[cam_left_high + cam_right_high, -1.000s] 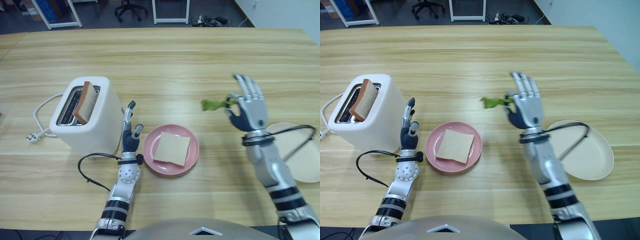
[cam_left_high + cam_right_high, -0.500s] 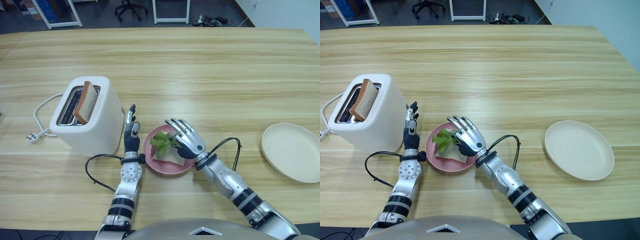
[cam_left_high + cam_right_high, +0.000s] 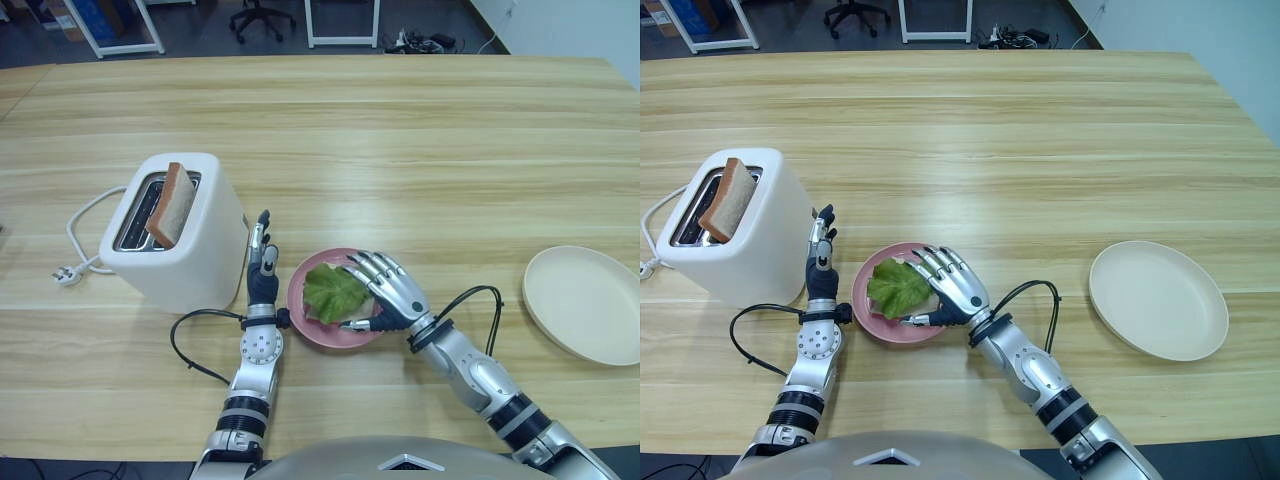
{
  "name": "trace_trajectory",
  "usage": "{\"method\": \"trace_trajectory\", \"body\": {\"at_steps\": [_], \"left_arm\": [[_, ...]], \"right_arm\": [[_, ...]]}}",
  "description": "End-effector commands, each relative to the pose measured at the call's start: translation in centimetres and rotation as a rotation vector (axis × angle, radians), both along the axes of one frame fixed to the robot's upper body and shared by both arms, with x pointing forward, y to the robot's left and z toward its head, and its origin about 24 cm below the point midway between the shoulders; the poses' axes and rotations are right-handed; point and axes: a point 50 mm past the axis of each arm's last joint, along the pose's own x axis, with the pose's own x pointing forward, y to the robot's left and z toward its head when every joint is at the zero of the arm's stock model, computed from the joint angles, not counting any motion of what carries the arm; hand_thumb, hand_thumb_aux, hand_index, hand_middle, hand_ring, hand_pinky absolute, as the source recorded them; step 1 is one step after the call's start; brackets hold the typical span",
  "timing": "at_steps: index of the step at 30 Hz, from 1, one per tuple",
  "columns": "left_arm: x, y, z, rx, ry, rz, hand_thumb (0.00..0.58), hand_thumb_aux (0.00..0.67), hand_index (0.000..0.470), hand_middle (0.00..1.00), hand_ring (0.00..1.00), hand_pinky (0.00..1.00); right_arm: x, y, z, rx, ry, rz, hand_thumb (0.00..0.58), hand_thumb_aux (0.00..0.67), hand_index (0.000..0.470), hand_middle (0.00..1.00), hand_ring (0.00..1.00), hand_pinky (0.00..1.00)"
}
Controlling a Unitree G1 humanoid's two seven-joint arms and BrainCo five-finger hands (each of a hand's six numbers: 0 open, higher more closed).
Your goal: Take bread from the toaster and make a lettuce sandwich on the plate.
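Observation:
A white toaster point(image 3: 190, 245) stands at the left with one bread slice point(image 3: 172, 205) sticking up from its slot. To its right lies the pink plate point(image 3: 330, 340), and a green lettuce leaf point(image 3: 333, 290) rests flat on it, partly hiding the bread slice beneath. My right hand point(image 3: 392, 293) hovers over the plate's right side, fingers spread, fingertips at the leaf's right edge and holding nothing. My left hand point(image 3: 263, 265) stands upright between toaster and plate, fingers straight, empty.
A cream plate point(image 3: 585, 302) sits bare at the right edge of the wooden table. The toaster's white cord and plug point(image 3: 68, 272) trail off to the left. Office furniture stands beyond the table's far edge.
My right hand carried the lettuce from mid-air on the right down to the pink plate, let it go, and drew back slightly right. The leaf now lies flat. The left hand barely moved.

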Motion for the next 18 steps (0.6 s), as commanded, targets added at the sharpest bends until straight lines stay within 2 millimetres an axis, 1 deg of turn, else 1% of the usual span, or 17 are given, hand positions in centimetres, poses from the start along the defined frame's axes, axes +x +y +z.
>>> {"method": "trace_trajectory", "body": {"at_steps": [1, 4, 6, 8, 10, 11, 12, 14, 16, 18], "left_arm": [[-0.1, 0.0, -0.1, 0.006, 0.007, 0.003, 0.0, 0.0, 0.0, 0.0, 0.0, 0.0], [-0.3, -0.1, 0.8, 0.063, -0.038, 0.001, 0.0, 0.0, 0.0, 0.0, 0.0, 0.0], [-0.8, -0.4, 2.5, 0.184, -0.124, -0.005, 0.0, 0.0, 0.0, 0.0, 0.0, 0.0], [-1.7, -0.8, 5.4, 0.381, -0.263, -0.002, 0.0, 0.0, 0.0, 0.0, 0.0, 0.0], [-2.9, -0.4, 9.4, 0.543, -0.432, 0.081, 0.0, 0.0, 0.0, 0.0, 0.0, 0.0], [-3.4, 0.2, 11.3, 0.605, -0.498, 0.137, 0.0, 0.0, 0.0, 0.0, 0.0, 0.0], [-4.0, 0.9, 12.8, 0.665, -0.544, 0.198, 0.0, 0.0, 0.0, 0.0, 0.0, 0.0], [-4.6, 2.7, 14.7, 0.811, -0.563, 0.32, 0.0, 0.0, 0.0, 0.0, 0.0, 0.0], [-4.6, 4.8, 15.5, 0.926, -0.494, 0.445, 0.0, 0.0, 0.0, 0.0, 0.0, 0.0], [-4.2, 7.1, 15.2, 0.982, -0.362, 0.545, 0.0, 0.0, 0.0, 0.0, 0.0, 0.0]], "right_arm": [[-0.5, -1.7, 0.9, 0.079, 0.086, -0.026, 0.0, 0.0, 0.0, 0.0, 0.0, 0.0], [-0.2, -3.6, 2.9, 0.176, 0.079, -0.077, 0.0, 0.0, 0.0, 0.0, 0.0, 0.0], [0.3, -5.0, 4.6, 0.281, 0.051, -0.131, 0.0, 0.0, 0.0, 0.0, 0.0, 0.0], [0.9, -6.4, 6.4, 0.498, 0.06, -0.19, 0.0, 0.0, 0.0, 0.0, 0.0, 0.0], [1.3, -7.5, 7.4, 0.768, 0.119, -0.235, 0.0, 0.0, 0.0, 0.0, 0.0, 0.0], [1.4, -8.0, 7.6, 0.874, 0.149, -0.252, 0.0, 0.0, 0.0, 0.0, 0.0, 0.0], [1.5, -8.4, 7.6, 0.941, 0.169, -0.269, 0.0, 0.0, 0.0, 0.0, 0.0, 0.0], [1.7, -8.8, 7.1, 0.976, 0.184, -0.3, 0.0, 0.0, 0.0, 0.0, 0.0, 0.0], [1.7, -8.9, 6.7, 0.994, 0.202, -0.313, 0.0, 0.0, 0.0, 0.0, 0.0, 0.0], [1.7, -8.7, 6.4, 1.005, 0.217, -0.316, 0.0, 0.0, 0.0, 0.0, 0.0, 0.0]]}}
